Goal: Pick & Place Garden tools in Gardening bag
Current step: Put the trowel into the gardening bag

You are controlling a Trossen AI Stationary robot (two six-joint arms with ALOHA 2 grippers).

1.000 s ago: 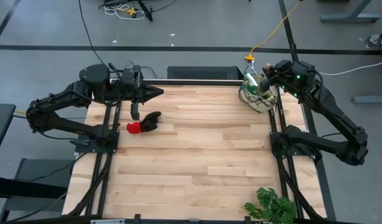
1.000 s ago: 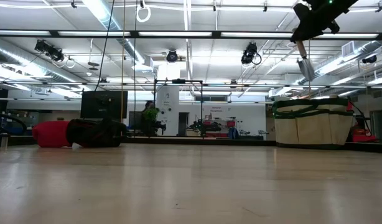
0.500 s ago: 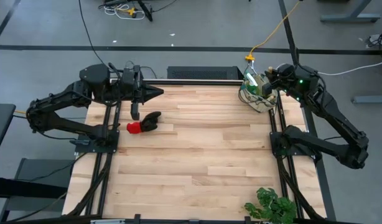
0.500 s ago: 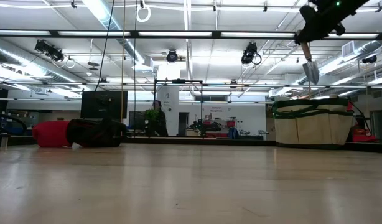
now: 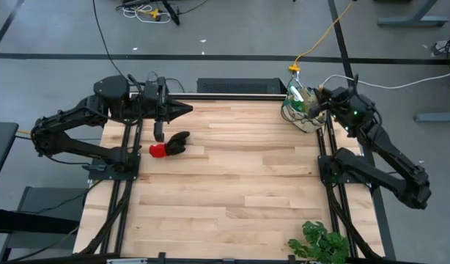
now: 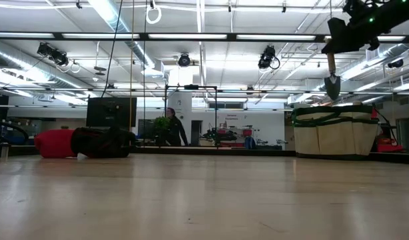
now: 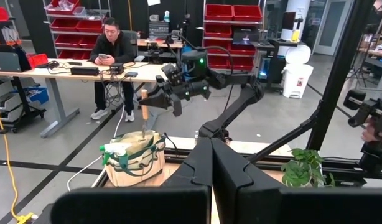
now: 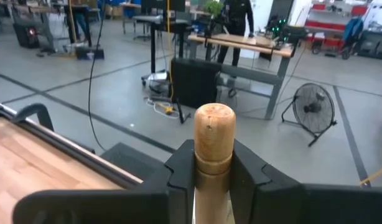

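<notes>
Trowel (image 6: 332, 79) hangs blade-down over the gardening bag (image 6: 335, 131), clamped by its wooden handle in the right gripper (image 8: 214, 163).

Nearest in the high view, a leafy plant (image 5: 320, 242) sits at the table's (image 5: 232, 183) 5 o'clock edge. Farther up, the red-and-black glove (image 5: 168, 144) lies flat at about 10 o'clock, and the left gripper (image 5: 185, 108) hovers just beyond it near the far rail, its fingers pressed together on nothing. At the 1 o'clock corner stands the beige bag with its greenish rim, a green spray bottle's top (image 7: 114, 149) poking out at one side; the right gripper is directly above it, with the trowel's silver blade tip just clear of the rim. Beyond the table a seated person (image 7: 114, 63) is at a desk.
</notes>
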